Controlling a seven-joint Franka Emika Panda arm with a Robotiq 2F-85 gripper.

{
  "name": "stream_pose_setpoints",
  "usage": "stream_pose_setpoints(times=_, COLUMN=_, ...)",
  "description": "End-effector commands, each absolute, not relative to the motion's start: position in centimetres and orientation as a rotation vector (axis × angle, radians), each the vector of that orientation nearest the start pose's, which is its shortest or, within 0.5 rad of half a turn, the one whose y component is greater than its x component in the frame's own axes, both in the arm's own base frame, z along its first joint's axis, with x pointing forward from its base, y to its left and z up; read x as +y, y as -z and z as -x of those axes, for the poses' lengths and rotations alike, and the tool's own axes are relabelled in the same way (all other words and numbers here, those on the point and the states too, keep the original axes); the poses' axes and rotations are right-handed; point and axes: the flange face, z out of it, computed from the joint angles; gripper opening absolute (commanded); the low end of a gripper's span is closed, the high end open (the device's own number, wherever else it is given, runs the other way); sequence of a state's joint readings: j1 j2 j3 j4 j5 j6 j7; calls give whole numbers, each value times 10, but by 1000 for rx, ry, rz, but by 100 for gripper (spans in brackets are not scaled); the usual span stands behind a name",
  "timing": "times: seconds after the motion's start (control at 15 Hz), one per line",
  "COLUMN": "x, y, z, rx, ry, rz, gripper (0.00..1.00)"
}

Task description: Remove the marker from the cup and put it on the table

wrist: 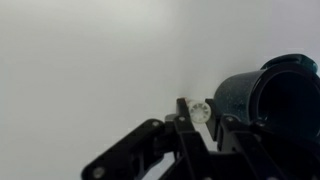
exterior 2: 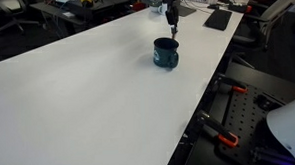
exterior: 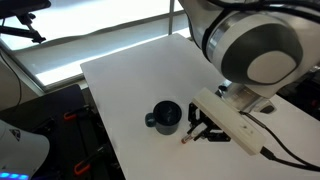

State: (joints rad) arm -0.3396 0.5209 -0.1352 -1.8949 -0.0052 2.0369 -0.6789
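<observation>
Bright, even light; table (exterior 2: 78, 96) glares white; wrist view blurred in the foreground

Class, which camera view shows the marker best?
Wrist view: the marker shows its pale end close up in the gripper. An exterior view shows a reddish sliver beside the cup; elsewhere it's too small.

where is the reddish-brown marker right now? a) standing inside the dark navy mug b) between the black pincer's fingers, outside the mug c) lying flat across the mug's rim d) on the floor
b: in the wrist view the reddish-brown marker shows end-on between the fingers of the black pincer, beside the dark navy round mug, not inside it.
</observation>
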Motion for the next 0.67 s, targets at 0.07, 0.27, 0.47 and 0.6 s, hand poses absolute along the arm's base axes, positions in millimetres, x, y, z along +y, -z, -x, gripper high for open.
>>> stream_pose_setpoints(times=0.07, x=-268, y=-203, z=-524, rx=-313, ry=-534, rz=2934, gripper=35)
stream_pose_setpoints(times=0.27, x=-268, y=-202, z=-524, rx=-312, ry=-535, rz=2934, gripper=47)
stream_pose_setpoints(times=0.47, x=-268, y=-202, z=-524, rx=-312, ry=-535, rz=2934, gripper=47)
stream_pose_setpoints(times=0.6, x=-268, y=-202, z=-524, rx=-312, ry=-535, rz=2934, gripper=47)
